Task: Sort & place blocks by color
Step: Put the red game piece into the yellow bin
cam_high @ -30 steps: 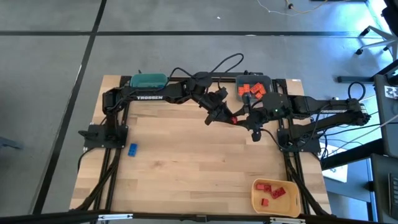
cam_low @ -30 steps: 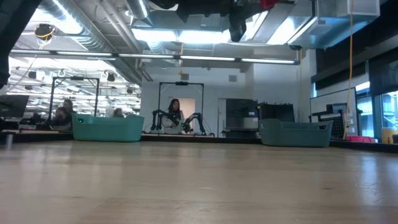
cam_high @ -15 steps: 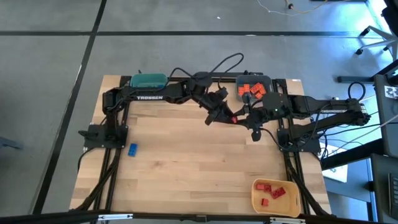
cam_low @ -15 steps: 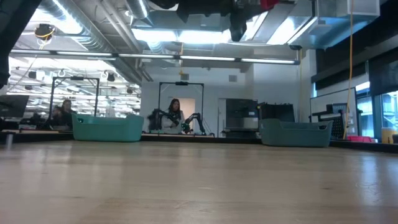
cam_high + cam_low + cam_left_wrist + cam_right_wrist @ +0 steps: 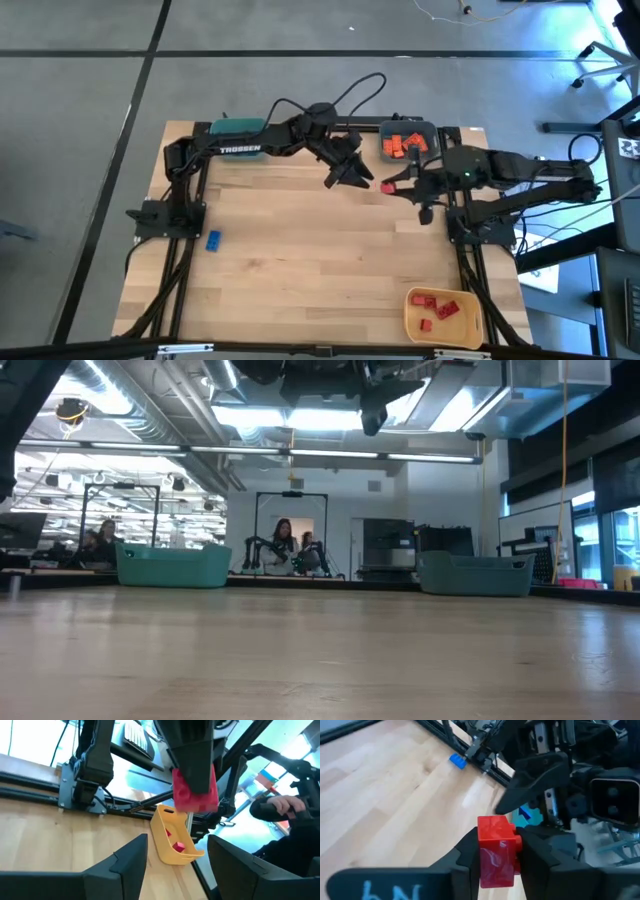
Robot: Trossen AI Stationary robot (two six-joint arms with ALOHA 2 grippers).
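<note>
A red block (image 5: 495,847) hangs above the table's far middle, and my right gripper (image 5: 392,186) is shut on it. My left gripper (image 5: 358,178) stands open just left of it, fingers pointing at the block (image 5: 195,795) with a clear gap between. One blue block (image 5: 212,240) lies flat on the table near the left edge. A grey-blue bin (image 5: 406,140) at the far edge holds orange blocks. The yellow bin (image 5: 443,315) at the near right corner holds red blocks. My right gripper pinches the red block by two opposite sides (image 5: 481,855) between its two fingers. The fingers come from the table's right, slanting slightly down. The block juts out past the fingertips (image 5: 467,851) and is lifted clear of the table.
A teal bin (image 5: 238,128) stands at the far edge, left of the grey-blue one. Both arms' frames run along the table's left and right sides. Bare wood fills the middle and near part of the table. People sit in the room beyond the table.
The two grippers stood together at the red block; now they are apart. My right gripper has drawn back toward the table's right edge with the block. My left gripper has swung a little toward the far edge without it.
</note>
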